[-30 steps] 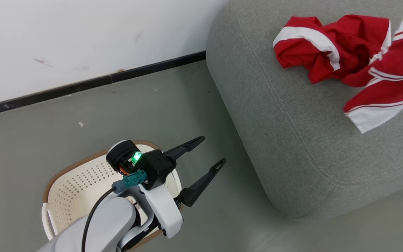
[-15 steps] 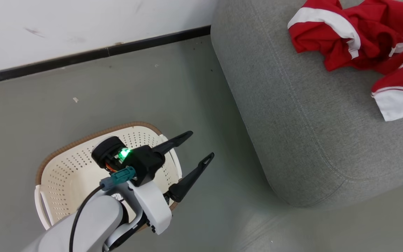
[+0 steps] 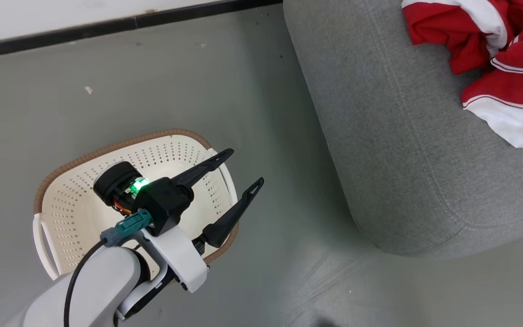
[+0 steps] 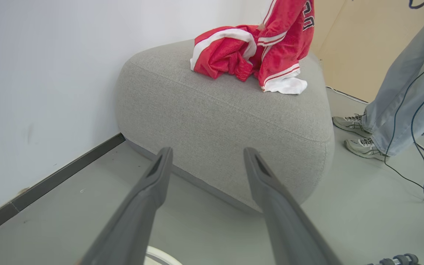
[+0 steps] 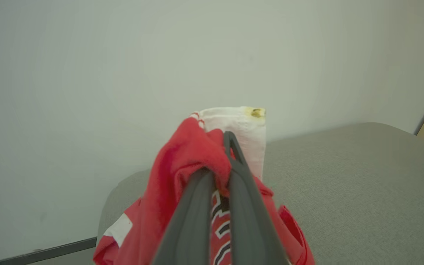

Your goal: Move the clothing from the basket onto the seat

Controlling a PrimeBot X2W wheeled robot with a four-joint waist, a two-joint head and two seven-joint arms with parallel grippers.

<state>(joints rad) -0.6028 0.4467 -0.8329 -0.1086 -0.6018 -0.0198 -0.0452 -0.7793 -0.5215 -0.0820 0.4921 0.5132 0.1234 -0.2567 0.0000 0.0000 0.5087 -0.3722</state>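
1. The right gripper [image 5: 228, 140] is pressed together on a fold of the clothing [image 5: 186, 162]. Red fabric bunches over its left finger, and a white band stands up just past the tips.
2. Under those fingers the same garment hangs down, with black-and-white lettering showing between them (only part of it can be made out). The seat [image 5: 344, 184] lies beneath and beyond it.
3. In the left wrist view that lettered piece of the clothing [image 4: 285, 44] drops from the top edge to the seat [image 4: 215, 110], and its white hem lies on the cushion. A second red piece with a white band lies crumpled on the cushion, touching the first.
4. In the head view the clothing [image 3: 493, 54] sits at the upper right on the seat [image 3: 402, 159], well apart from the left gripper [image 3: 244, 167].
5. The left gripper [image 4: 208, 151] has its fingers spread wide with nothing between them. It hovers over the right side of the basket [image 3: 107, 150], pointing toward the seat.
6. The basket stands on the floor [image 3: 175, 68] near the seat's rounded end, not touching it.
7. A person's legs [image 4: 403, 92] in jeans and grey shoes stand on the floor beside the seat, with cables trailing nearby.
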